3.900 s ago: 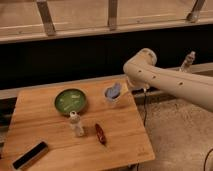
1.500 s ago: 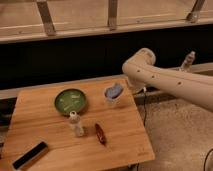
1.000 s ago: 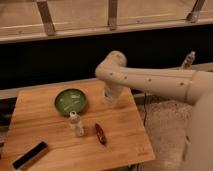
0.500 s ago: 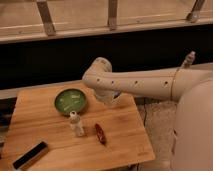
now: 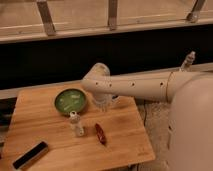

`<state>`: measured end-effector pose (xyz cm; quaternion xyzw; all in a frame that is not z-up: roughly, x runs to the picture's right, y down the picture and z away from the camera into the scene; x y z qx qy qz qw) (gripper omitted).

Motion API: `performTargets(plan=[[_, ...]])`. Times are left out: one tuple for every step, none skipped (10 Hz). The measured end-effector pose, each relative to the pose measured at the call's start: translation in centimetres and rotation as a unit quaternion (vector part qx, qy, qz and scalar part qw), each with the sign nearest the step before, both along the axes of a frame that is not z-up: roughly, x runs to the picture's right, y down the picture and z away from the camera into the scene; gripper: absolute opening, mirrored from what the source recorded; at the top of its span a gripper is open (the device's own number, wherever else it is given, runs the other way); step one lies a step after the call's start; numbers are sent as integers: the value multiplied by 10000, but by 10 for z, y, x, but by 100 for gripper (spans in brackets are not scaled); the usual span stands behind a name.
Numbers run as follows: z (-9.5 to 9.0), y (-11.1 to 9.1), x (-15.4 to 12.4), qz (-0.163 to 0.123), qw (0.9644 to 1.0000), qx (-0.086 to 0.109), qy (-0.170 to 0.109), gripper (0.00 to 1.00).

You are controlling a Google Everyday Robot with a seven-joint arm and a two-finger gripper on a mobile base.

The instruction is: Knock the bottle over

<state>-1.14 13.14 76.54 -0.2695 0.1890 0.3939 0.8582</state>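
1. The small clear plastic bottle (image 5: 76,123), white-capped, stood upright on the wooden table (image 5: 125,142), just in front of the round green plate (image 5: 69,100).
2. The gripper (image 5: 103,103) hung behind and right of it, apart; whether spread or closed could not be told.
3. A sideways push near the cap should topple this light, narrow cylinder.

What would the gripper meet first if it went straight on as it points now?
Probably the wooden table beside the green plate, not the bottle: the gripper points down there, though depth is unclear.
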Motion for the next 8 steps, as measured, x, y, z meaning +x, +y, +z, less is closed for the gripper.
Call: performTargets(plan=[[-4,14,-5,-19,9999,-114,-28,0],[-12,34,-10,-44,9996,-275,-65,0],[-18,48,-13,-51,9991,-396,-120,0],[-22,57,-16,-51,9987,-477,-169,0],[-28,67,-19,-54,9981,-562,-239,0],[-33,78,-27,-81,9972,-655,-342,0],[-35,83,-31,-88,9966,-712,-395,0],[-36,89,-33,-102,9956,-803,-462,0]])
